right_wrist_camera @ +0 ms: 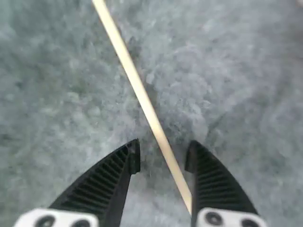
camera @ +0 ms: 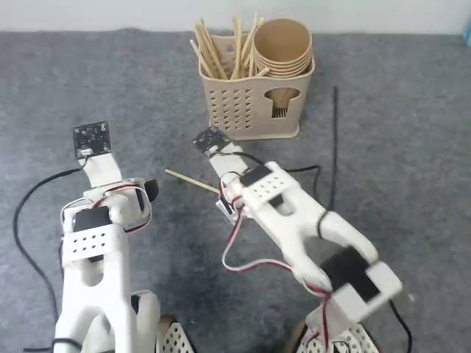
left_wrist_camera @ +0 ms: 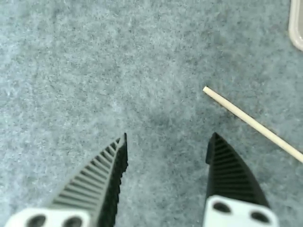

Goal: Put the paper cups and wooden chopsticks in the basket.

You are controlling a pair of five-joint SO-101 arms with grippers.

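One chopstick [right_wrist_camera: 142, 101] flat on carpet [right_wrist_camera: 236, 71] between spread right jaws; left jaws spread, chopstick end nearby.

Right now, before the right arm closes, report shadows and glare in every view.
High view: soft, even light on the grey mat, no glare, faint shade beside the basket. Left wrist view: a dim shadow patch ahead of the open left gripper; chopstick evenly lit. Right wrist view: the chopstick, inside the open right gripper, casts a thin soft shadow; no glare.
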